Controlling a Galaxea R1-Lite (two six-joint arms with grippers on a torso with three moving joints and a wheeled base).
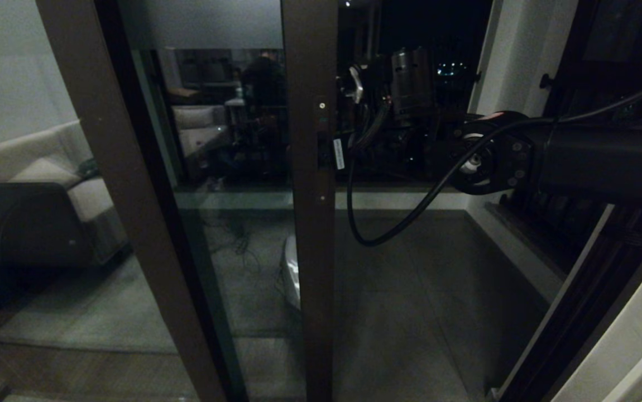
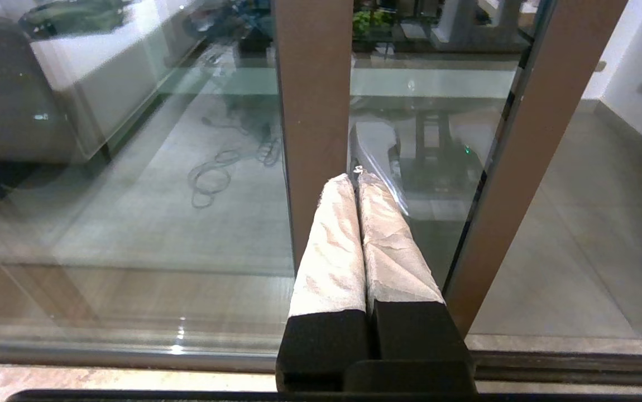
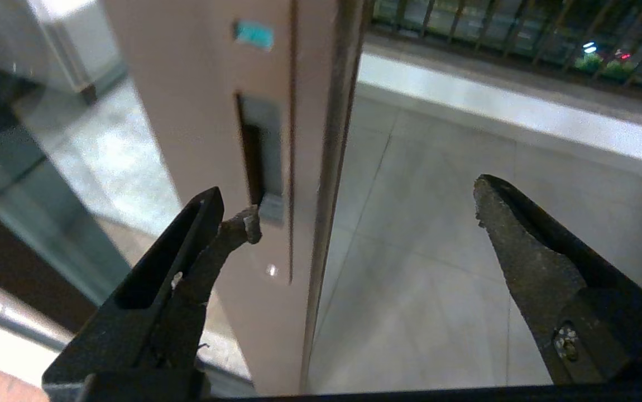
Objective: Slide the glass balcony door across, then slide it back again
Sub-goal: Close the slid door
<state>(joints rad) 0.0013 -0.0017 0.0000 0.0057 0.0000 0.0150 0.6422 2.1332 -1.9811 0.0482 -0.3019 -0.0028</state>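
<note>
The glass balcony door [image 1: 231,251] stands partly slid open; its dark brown stile [image 1: 310,251] runs down the middle of the head view, with a frosted band [image 1: 198,22] across the top. My right arm [image 1: 578,162] reaches in from the right at handle height. My right gripper [image 3: 365,212] is open astride the stile's edge [image 3: 326,195]: one fingertip [image 3: 245,226] touches the stile just below the slim recessed handle [image 3: 259,162], the other hangs over the balcony floor. My left gripper [image 2: 357,177] is shut on nothing, held low before the glass.
The unmoving brown-framed pane [image 1: 30,184] at left reflects a sofa. Open balcony floor [image 1: 410,307] lies right of the stile, bounded by a low white ledge [image 1: 399,200], a white wall [image 1: 522,56] and the black-barred window [image 3: 494,33]. A black cable [image 1: 388,223] loops beneath my right arm.
</note>
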